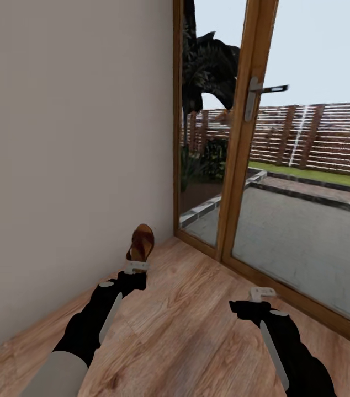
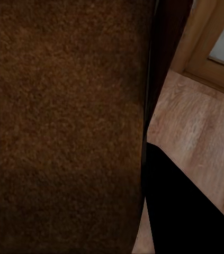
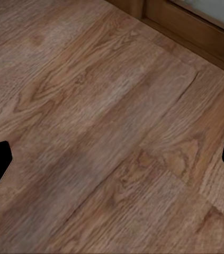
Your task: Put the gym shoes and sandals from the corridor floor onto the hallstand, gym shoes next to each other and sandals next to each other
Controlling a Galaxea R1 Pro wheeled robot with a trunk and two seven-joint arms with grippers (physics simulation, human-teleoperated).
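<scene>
Our left gripper [image 1: 137, 268] has its fingers clamped on a dark brown sandal [image 1: 141, 242], held upright above the wood-plank floor [image 1: 197, 331] near the beige wall [image 1: 70, 154] on the left. Our right gripper [image 1: 263, 294] hangs over bare planks beside the glass door's wooden frame [image 1: 236, 165], fingers spread apart with nothing between them.

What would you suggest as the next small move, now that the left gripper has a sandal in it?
Probably turn the base away from the glass door to look for the rack: the left gripper holds the sandal upright off the floor, and the right gripper hangs open.
</scene>
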